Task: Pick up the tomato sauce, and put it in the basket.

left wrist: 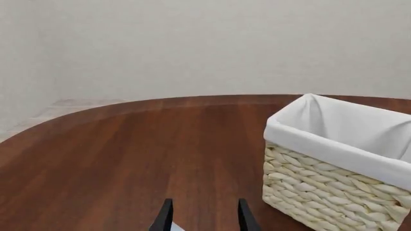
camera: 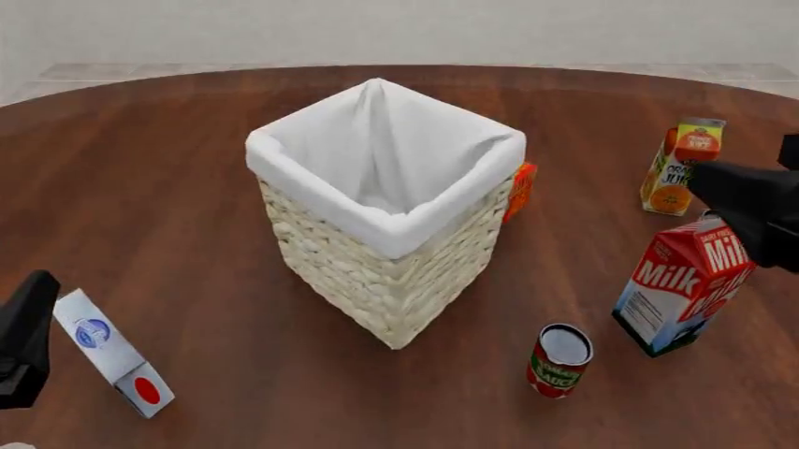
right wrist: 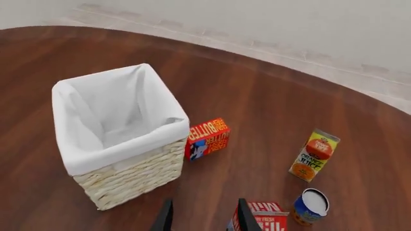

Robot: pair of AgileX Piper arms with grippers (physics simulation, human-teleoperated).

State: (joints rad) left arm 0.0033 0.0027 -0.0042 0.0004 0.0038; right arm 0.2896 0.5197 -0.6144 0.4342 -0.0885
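Note:
The tomato sauce (camera: pixel 559 360) is a small tin with a red and green label and a silver top. It stands upright on the table in front of the basket's right side, left of the milk carton (camera: pixel 684 285). The basket (camera: pixel 387 224), cream wicker with a white lining, stands mid-table and holds nothing; it also shows as basket (right wrist: pixel 115 139) and basket (left wrist: pixel 334 163). My right gripper (right wrist: pixel 204 217) is open and held high above the milk carton, well away from the tin. My left gripper (left wrist: pixel 204 220) is open, low at the table's near left.
An orange juice carton (camera: pixel 683 166) stands at the far right. A red butter box (right wrist: pixel 207 138) lies beside the basket's far right side. A blue-labelled can (right wrist: pixel 311 206) stands next to the milk carton (right wrist: pixel 266 216). A white box (camera: pixel 112 353) lies under the left gripper.

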